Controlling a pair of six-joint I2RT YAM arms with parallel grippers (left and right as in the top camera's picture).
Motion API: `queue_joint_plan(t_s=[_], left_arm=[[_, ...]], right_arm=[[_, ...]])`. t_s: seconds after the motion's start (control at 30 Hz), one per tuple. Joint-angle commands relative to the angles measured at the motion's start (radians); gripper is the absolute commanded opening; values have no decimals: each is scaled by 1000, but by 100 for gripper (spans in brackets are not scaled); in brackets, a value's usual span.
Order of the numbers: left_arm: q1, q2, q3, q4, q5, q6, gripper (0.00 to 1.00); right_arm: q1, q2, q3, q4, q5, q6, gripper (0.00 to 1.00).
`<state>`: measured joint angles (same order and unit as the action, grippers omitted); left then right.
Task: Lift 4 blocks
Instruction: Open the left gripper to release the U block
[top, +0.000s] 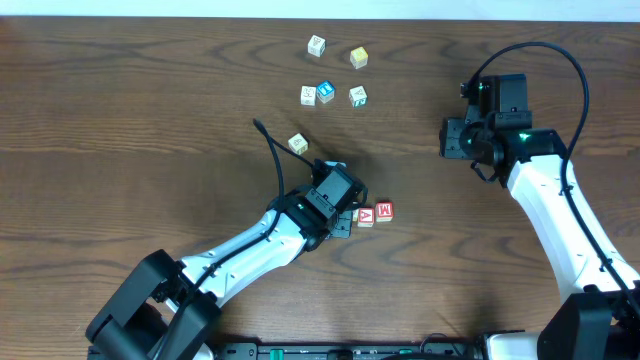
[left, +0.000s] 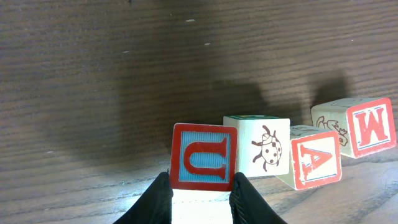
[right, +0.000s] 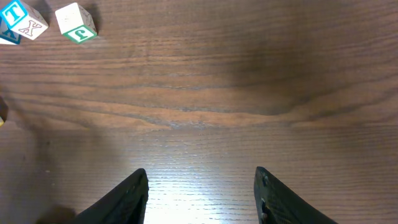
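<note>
Left gripper (left: 202, 180) clamps U block (left: 204, 157). Ladybird block (left: 264, 146), A block (left: 316, 162) and M block (left: 370, 127) lined beside it. Four in all, wooden, cubic. Right gripper (right: 200, 177) jaws apart.

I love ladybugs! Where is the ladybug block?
In the left wrist view, the ladybug block sits between the red U block in the left claw and the red A block.

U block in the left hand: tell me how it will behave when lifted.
The U block looks like solid wood, so it probably won't flex in the left hand. Its flat faces mean it likely won't roll, though it could pivot if held off-centre. The ladybird block right beside it might get nudged.
</note>
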<state>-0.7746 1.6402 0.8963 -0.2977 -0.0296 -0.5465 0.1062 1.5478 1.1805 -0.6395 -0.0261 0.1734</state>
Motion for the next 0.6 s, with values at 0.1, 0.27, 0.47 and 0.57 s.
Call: queue_joint_plan(t_s=[0.1,0.27,0.47,0.57], left_arm=[[-1,10,-12,0,-16,-6,27],[-1,10,-12,0,-16,-6,31],[-1,10,-12,0,-16,-5,38],[-1,10,-12,0,-16,-5,39]], right_arm=[[2,11,-11,0,10,-14,52],[2,11,-11,0,10,-14,52],[2,11,-11,0,10,-14,52],[2,11,-11,0,10,-14,52]])
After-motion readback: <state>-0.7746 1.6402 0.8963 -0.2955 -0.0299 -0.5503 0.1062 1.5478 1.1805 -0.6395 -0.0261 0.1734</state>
